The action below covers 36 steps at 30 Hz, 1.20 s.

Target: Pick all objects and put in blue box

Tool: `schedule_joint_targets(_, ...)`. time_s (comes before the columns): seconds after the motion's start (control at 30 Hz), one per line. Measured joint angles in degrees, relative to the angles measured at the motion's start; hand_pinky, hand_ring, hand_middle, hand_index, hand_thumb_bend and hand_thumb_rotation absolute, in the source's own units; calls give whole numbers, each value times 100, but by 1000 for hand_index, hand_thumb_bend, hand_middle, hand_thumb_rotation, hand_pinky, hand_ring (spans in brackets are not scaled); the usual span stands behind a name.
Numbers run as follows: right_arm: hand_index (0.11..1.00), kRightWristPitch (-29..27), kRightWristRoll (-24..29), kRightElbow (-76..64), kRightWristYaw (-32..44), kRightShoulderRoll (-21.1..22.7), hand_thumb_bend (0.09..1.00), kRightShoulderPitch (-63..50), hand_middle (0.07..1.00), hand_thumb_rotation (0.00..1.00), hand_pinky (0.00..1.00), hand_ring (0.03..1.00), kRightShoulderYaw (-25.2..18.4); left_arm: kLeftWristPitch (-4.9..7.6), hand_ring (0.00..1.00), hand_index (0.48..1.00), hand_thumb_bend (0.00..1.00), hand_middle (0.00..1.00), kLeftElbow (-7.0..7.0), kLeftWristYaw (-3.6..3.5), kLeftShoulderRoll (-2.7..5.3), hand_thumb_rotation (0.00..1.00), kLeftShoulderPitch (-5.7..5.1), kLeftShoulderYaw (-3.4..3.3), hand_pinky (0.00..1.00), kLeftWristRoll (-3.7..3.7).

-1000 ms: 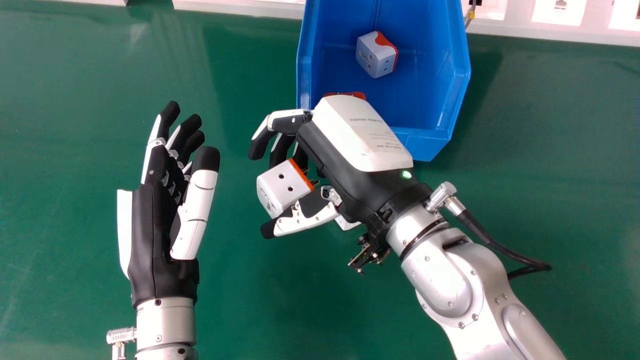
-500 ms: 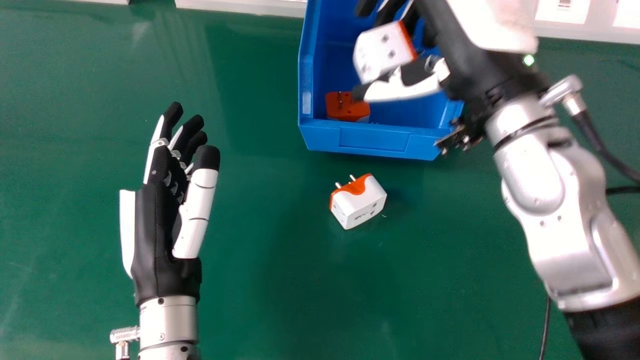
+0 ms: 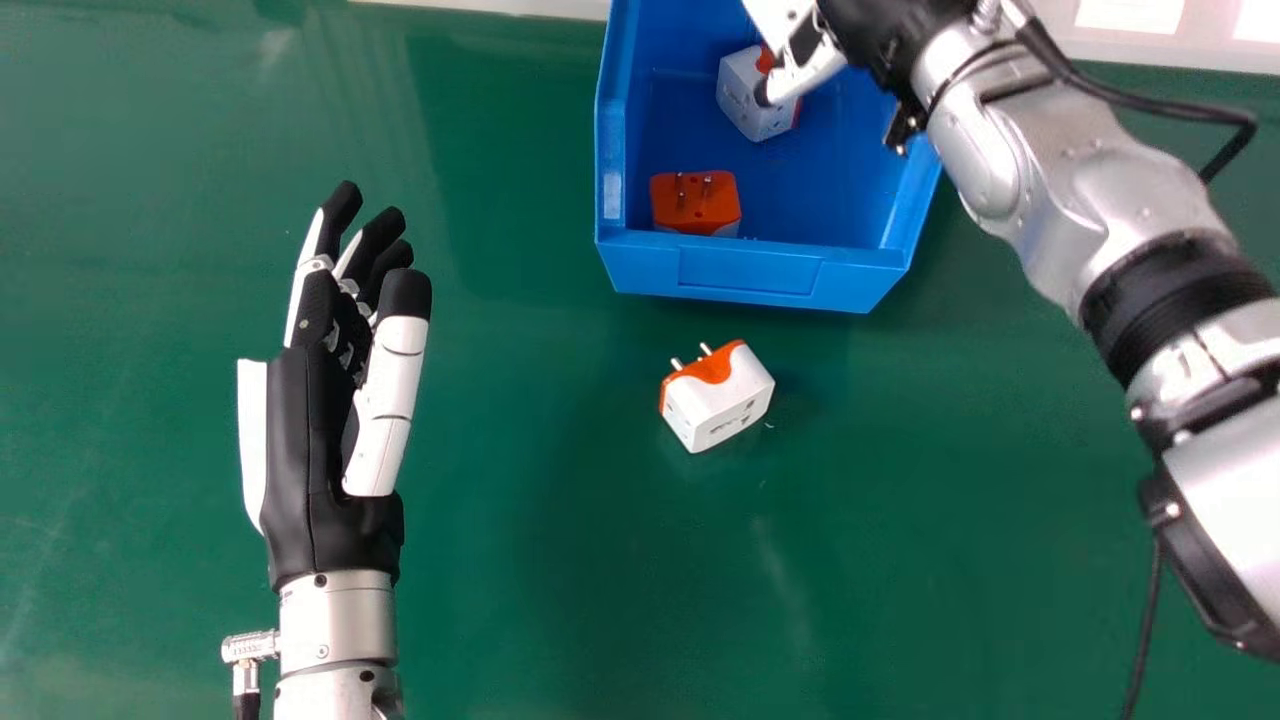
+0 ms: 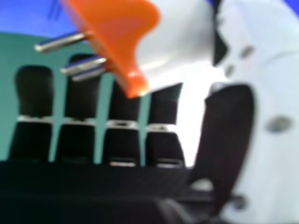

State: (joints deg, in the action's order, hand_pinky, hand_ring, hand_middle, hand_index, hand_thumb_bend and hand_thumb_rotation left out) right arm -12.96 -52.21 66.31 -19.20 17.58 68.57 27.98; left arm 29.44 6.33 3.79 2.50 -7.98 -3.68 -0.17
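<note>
Hanging over the blue plastic box, a blocky orange-and-white plug adapter sits pinched between the right hand's thumb and fingers, that arm slanting in from the right. The left hand points forward, fingers extended.

Plug adapters, total: four
Far adapter and near adapter in box: two
Surface adapter: one
Right hand's adapter: one
Blue box: one

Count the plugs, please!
4: one plug on the table, a near plug and a far plug inside the blue box, a held plug in the right hand. More may be hidden.
</note>
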Motion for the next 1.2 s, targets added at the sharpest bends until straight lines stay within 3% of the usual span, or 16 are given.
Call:
schedule_joint_targets(0.13, 518, 913, 38, 280, 951, -277, 525, 53, 498, 6, 318, 408, 174, 13, 876, 913, 747, 881, 27, -4, -4, 787, -2, 2, 824, 2)
schedule_joint_targets(0.27, 518, 1170, -145, 141, 843, -258, 525, 53, 498, 6, 318, 408, 462, 13, 876, 913, 747, 881, 30, -12, -17, 787, -3, 2, 824, 3)
schedule_joint_targets(0.3, 606, 1242, -198, 51, 721, -249, 612, 53, 598, 56, 454, 526, 525, 13, 877, 913, 742, 882, 30, -12, -16, 788, -3, 4, 828, 3)
schedule_joint_targets(0.37, 606, 1293, -202, -79, 609, -232, 612, 53, 598, 56, 454, 526, 563, 13, 877, 913, 742, 882, 30, -12, -15, 788, -3, 4, 828, 3)
schedule_joint_targets(0.4, 685, 1304, -200, -102, 576, -231, 690, 53, 679, 140, 564, 621, 566, 13, 878, 912, 736, 882, 31, -13, -16, 788, -3, 3, 830, 3)
schedule_joint_targets(0.47, 685, 1339, -195, -153, 437, -211, 690, 53, 679, 140, 564, 621, 567, 14, 878, 912, 736, 882, 49, -12, -15, 788, -2, 1, 830, 2)
schedule_joint_targets(0.5, 748, 1355, -194, -174, 370, -172, 752, 53, 743, 208, 651, 697, 575, 13, 879, 912, 732, 883, 61, -6, -11, 788, -2, 2, 832, 3)
schedule_joint_targets(0.6, 748, 1357, -186, -224, 268, -155, 752, 53, 743, 208, 651, 697, 598, 13, 879, 912, 732, 883, 70, -2, -7, 788, -2, 4, 832, 5)
schedule_joint_targets(0.63, 799, 1355, -176, -238, 259, -152, 802, 52, 795, 264, 721, 758, 597, 14, 880, 912, 730, 883, 69, -2, -8, 789, -2, 4, 832, 5)
schedule_joint_targets(0.67, 799, 1345, -121, -443, 266, -123, 802, 19, 795, 264, 721, 758, 561, 23, 880, 912, 730, 883, 69, -5, -7, 789, -9, 8, 832, 5)
schedule_joint_targets(0.73, 871, 1387, 60, -1285, 383, 12, 874, -257, 869, 339, 822, 845, 317, 23, 881, 911, 727, 883, 76, 0, -2, 789, -32, 4, 831, 4)
schedule_joint_targets(0.9, 918, 1596, 227, -3554, 778, 58, 917, -1852, 916, 393, 886, 893, -124, -10, 878, 912, 726, 882, 144, 9, 4, 791, -93, -4, 826, 3)
schedule_joint_targets(1.03, 918, 2130, 186, -5446, 1506, -30, 917, -3870, 916, 393, 886, 893, -243, -29, 878, 912, 726, 882, 177, 6, 30, 791, -130, 3, 826, 6)
schedule_joint_targets(1.1, 934, 2879, -68, -6598, 2735, -108, 928, -4956, 924, 409, 885, 894, -172, -54, 875, 912, 726, 880, 179, 6, 37, 792, -164, 5, 820, 6)
schedule_joint_targets(1.2, 934, 3769, -722, -7919, 4604, -110, 928, -5669, 924, 409, 885, 894, -97, -82, 875, 912, 726, 880, 172, -2, 36, 792, -201, 15, 820, 4)
